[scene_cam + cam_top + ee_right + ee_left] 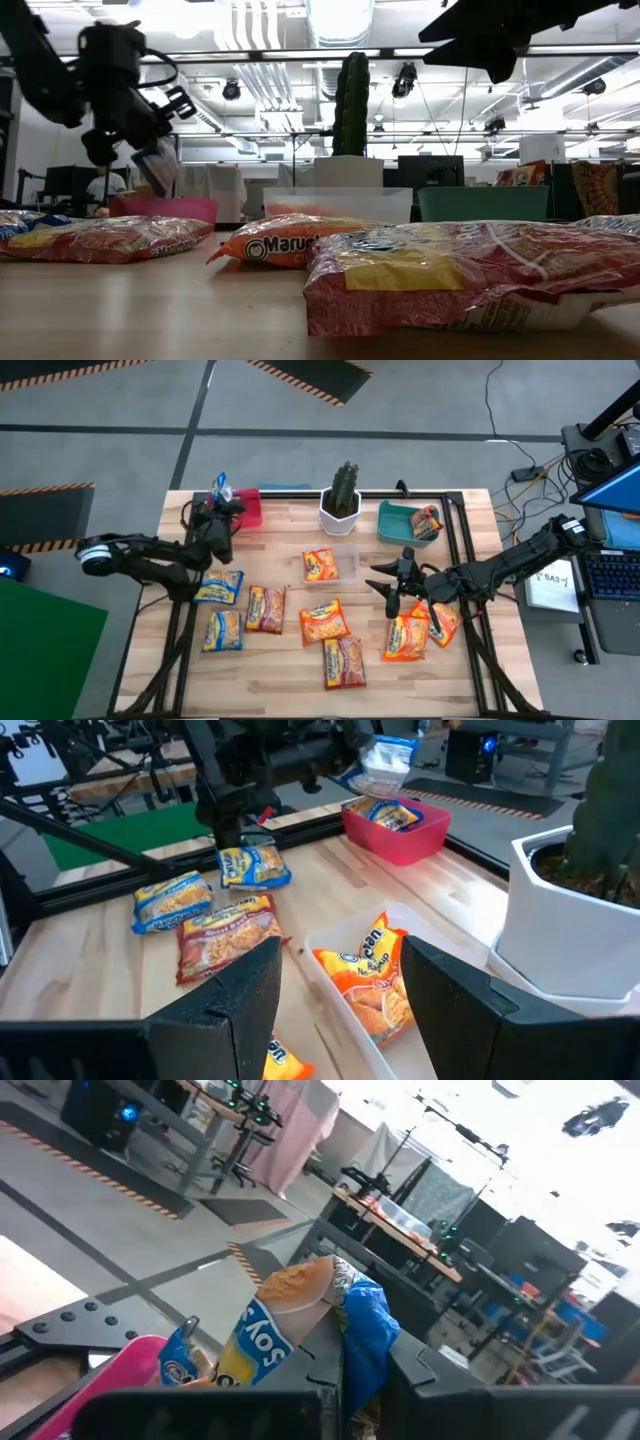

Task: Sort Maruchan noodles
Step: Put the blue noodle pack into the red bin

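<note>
My left gripper (pixel 222 510) is shut on a yellow-and-blue noodle packet (pixel 221 488) over the red bin (pixel 248 510) at the table's far left; the low view shows the packet (pixel 158 165) above that bin (pixel 165 208). Another packet lies in the red bin (pixel 395 820). My right gripper (pixel 386 582) hovers open, right of the clear bin (pixel 345 563), which holds an orange packet (pixel 372 970). Several packets lie flat on the table: yellow-and-blue (pixel 218 587), red-orange (pixel 265 608), orange (pixel 324 622). The teal bin (pixel 400 520) holds one packet (pixel 427 523). My left gripper pinches the yellow-and-blue packet by one end (pixel 335 1370) between its two fingers. The packet is lifted clear of the table and sticks out tilted past the fingertips, over the red bin (pixel 130 1370). The fingers themselves hide the exact spot of the hold.
A cactus in a white pot (pixel 341 505) stands at the far edge between the red and teal bins. Two orange packets (pixel 405 638) lie under my right arm. A black frame rail (pixel 460 560) runs along the table's right side. Bare wood shows along the near edge (pixel 270 695).
</note>
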`<state>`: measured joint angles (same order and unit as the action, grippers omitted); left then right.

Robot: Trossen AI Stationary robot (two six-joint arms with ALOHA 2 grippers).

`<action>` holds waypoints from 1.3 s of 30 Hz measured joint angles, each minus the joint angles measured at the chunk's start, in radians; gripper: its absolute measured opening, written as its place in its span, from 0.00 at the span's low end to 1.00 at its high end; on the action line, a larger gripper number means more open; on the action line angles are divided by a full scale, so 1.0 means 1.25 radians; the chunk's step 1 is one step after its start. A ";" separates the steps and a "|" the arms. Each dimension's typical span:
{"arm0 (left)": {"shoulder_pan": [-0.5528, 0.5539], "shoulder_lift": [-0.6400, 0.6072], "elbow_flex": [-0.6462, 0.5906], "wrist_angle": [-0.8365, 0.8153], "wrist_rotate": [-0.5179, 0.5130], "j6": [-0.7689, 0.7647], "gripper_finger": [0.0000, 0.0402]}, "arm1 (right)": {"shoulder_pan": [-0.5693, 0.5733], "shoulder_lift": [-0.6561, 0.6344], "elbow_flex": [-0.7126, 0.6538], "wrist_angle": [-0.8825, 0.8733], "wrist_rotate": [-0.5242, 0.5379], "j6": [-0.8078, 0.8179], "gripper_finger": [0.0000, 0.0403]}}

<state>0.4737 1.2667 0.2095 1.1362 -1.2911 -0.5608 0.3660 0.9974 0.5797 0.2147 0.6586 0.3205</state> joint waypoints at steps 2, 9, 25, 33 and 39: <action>0.006 0.032 0.026 -0.001 0.001 0.014 0.02 | 0.000 0.000 0.000 0.000 0.000 -0.004 0.48; -0.026 0.026 0.109 -0.001 0.011 0.216 0.02 | 0.000 0.000 0.000 -0.001 0.000 -0.013 0.48; 0.076 -0.116 0.594 -1.240 0.347 0.063 0.00 | 0.000 0.000 0.000 -0.025 -0.001 -0.024 0.48; 0.245 0.019 0.813 -1.586 0.620 0.103 0.02 | 0.000 0.000 0.000 -0.025 -0.001 -0.027 0.48; 0.280 0.123 0.904 -1.712 0.653 0.124 0.01 | 0.000 -0.001 0.000 -0.025 -0.001 -0.030 0.48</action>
<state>0.8238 1.4200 1.3401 -1.0040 -0.4753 -0.4059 0.3660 0.9966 0.5793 0.1833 0.6575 0.2836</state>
